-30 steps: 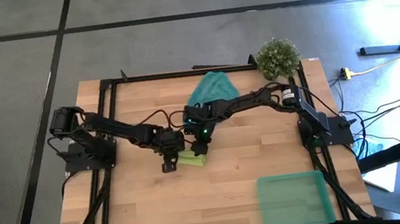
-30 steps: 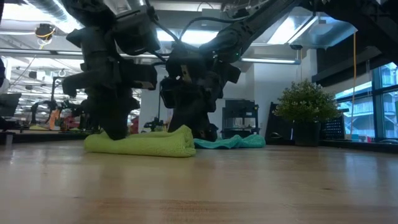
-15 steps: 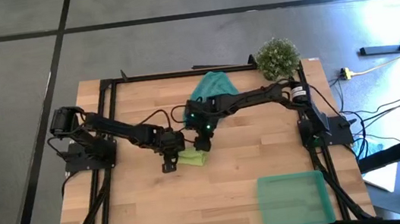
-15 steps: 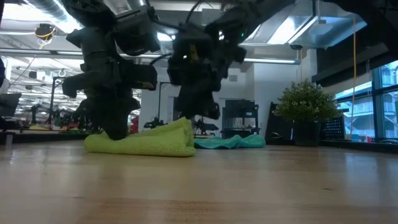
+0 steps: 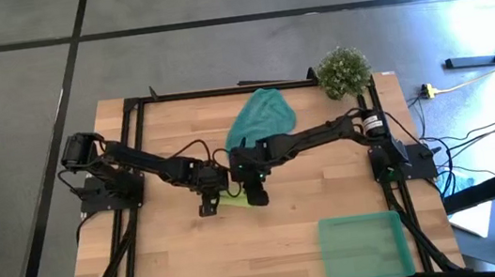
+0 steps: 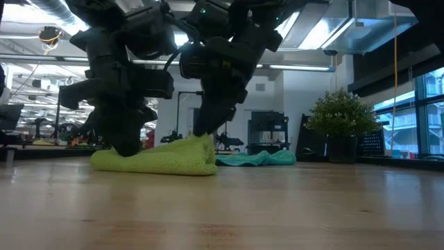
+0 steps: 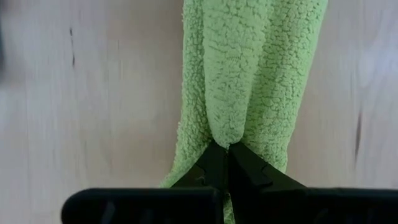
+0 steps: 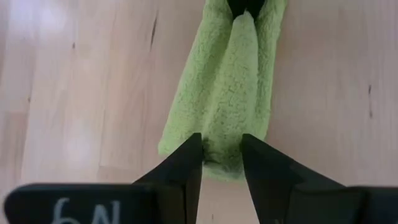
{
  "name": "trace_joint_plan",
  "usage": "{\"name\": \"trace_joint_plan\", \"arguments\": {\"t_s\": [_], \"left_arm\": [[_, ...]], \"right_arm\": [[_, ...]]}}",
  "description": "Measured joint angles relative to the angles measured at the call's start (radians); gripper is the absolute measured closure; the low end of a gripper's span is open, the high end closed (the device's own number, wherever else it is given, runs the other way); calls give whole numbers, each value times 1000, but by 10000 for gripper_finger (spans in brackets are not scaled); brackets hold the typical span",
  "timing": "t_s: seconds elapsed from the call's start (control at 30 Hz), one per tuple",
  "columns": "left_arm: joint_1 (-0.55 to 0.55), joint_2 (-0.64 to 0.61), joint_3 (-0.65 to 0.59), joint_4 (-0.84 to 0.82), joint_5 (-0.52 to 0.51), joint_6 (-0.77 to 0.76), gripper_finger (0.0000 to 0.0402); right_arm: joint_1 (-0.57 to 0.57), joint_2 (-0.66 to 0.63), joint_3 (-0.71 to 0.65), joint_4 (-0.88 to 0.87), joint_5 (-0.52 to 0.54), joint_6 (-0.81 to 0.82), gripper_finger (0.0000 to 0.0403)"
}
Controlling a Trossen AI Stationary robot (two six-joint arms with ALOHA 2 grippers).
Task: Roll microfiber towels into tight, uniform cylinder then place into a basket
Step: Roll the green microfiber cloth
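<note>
Pinching the left end of the lime green towel (image 5: 233, 197) at mid-table, left gripper (image 5: 208, 203), jaws together on a fold. Straddling the right end, right gripper (image 5: 255, 194), jaws slightly apart around the cloth. Farther back, teal towel (image 5: 262, 115) lying loose. Near right corner, the basket (image 5: 363, 247).

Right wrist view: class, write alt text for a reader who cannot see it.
A rolled lime towel lies lengthwise on a wooden table. The right gripper straddles its near end, fingers apart around a ridge of cloth, while the left gripper pinches the far end.
</note>
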Motion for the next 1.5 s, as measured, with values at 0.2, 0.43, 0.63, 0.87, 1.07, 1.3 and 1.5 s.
{"name": "trace_joint_plan", "arguments": {"t_s": [0.2,0.43,0.63,0.87,1.07,1.3,1.5], "left_arm": [[-14,1,0,0,7,0,400],[-16,1,0,-3,14,9,400],[-16,1,0,-1,16,20,399],[-18,1,0,-2,14,23,399],[-18,2,0,-8,16,22,399],[-19,2,0,-12,16,23,400],[-19,2,0,-14,16,25,400]], "right_arm": [[5,-13,0,-22,1,-33,288],[4,-76,1,-173,71,-9,288],[22,-82,-31,-282,92,54,288],[38,-81,-141,-275,160,169,288],[38,-88,-160,-349,277,258,288],[72,-204,-161,-355,291,263,288],[151,-312,-161,-285,372,266,288]]}}
